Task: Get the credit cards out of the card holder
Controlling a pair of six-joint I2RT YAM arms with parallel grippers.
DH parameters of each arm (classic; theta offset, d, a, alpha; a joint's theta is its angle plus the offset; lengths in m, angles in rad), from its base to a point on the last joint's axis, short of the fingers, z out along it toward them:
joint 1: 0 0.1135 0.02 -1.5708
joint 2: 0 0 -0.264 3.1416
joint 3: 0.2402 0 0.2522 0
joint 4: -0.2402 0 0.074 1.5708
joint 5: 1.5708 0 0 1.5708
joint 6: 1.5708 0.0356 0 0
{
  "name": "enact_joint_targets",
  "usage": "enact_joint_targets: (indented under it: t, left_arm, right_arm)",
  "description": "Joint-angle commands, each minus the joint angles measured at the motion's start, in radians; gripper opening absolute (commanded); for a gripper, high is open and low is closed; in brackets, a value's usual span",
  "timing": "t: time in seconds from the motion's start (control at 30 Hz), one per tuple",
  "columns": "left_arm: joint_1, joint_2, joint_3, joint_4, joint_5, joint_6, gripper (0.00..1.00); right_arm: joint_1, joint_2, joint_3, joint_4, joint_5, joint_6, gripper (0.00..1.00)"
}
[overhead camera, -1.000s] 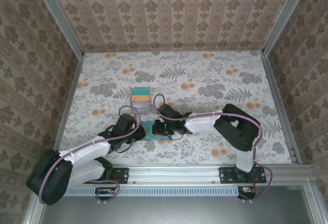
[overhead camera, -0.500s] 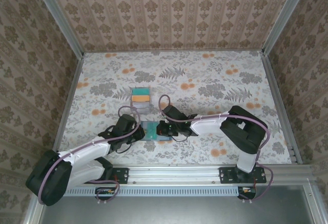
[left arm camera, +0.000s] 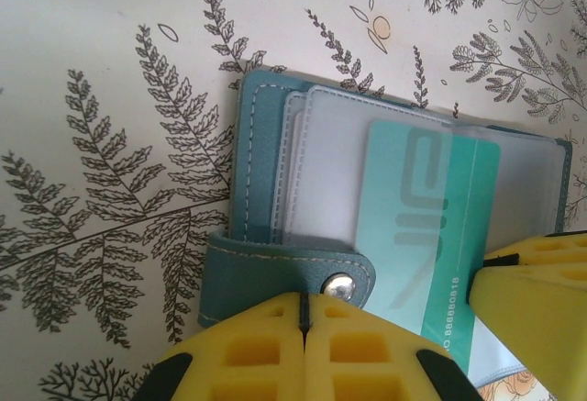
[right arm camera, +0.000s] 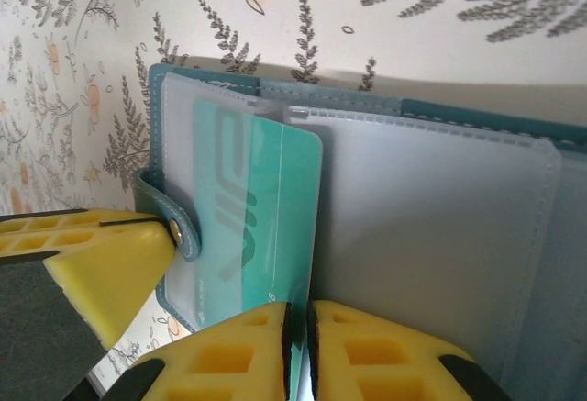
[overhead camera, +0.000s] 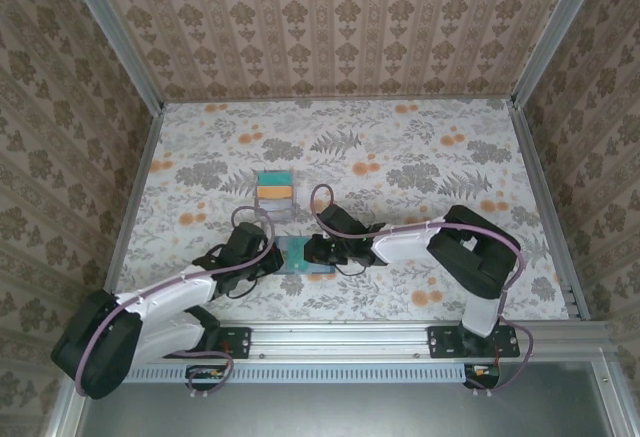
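From above, we see one card holder (overhead camera: pixel 293 255) lying open on the table (overhead camera: pixel 420 157) between two arms, and one tray (overhead camera: pixel 275 211) beyond it (seemingly with two cards (overhead camera: pixel 274 191) in it). At the left wrist, the left gripper (left arm camera: pixel 303 314) is closed tight at the clasp tab (left arm camera: pixel 293 277), likely pinning the holder. At the right wrist, the right gripper (right arm camera: pixel 298 323) is slightly open astride the edge of the one teal credit card (right arm camera: pixel 266 217), partly out of its sleeve, we judge to draw it free.

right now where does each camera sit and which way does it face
Top external: above and behind the bases, looking down on the table, left arm, right arm, card holder.
Left wrist: on the left arm, looking past the left gripper at the teal card.
Right wrist: on the right arm, past the right gripper, from the other side.
Both wrists share the card holder and teal card.
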Motion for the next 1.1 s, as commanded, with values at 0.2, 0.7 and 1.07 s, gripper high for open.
enact_joint_targets:
  t: [0.2, 0.7, 1.07]
  left_arm:
    - [-0.015, 0.026, -0.01, -0.055, -0.006, -0.003, 0.01]
    - [-0.01, -0.032, -0.013, -0.117, -0.05, -0.01, 0.01]
    - [-0.006, -0.112, 0.002, -0.174, -0.044, -0.008, 0.02]
  right_arm:
    - [-0.002, 0.037, 0.007, 0.094, -0.022, 0.007, 0.18]
    - [-0.032, -0.06, -0.109, 0.083, 0.026, 0.022, 0.0]
    - [-0.062, -0.267, -0.172, -0.06, 0.076, -0.091, 0.0]
